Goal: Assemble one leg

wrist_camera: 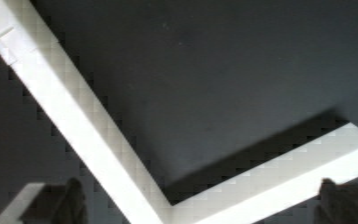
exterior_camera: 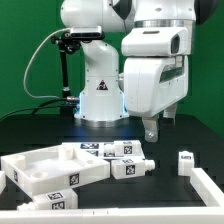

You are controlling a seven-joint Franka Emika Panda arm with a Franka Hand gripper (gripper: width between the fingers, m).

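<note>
With the gripper (exterior_camera: pixel 152 131) as the dial's centre in the exterior view, the robot's base (exterior_camera: pixel 98 98) stands on the table (exterior_camera: pixel 30 135) at ten o'clock, farther back. A panel (exterior_camera: pixel 40 172) lies far out at eight o'clock. Several legs (exterior_camera: pixel 125 150) lie clustered at seven, between panel and gripper, one apparently touching the panel. A lone leg (exterior_camera: pixel 185 160) stands upright at five, well apart from them. A rail (exterior_camera: pixel 205 190) lies at five, nearest the camera.
</note>
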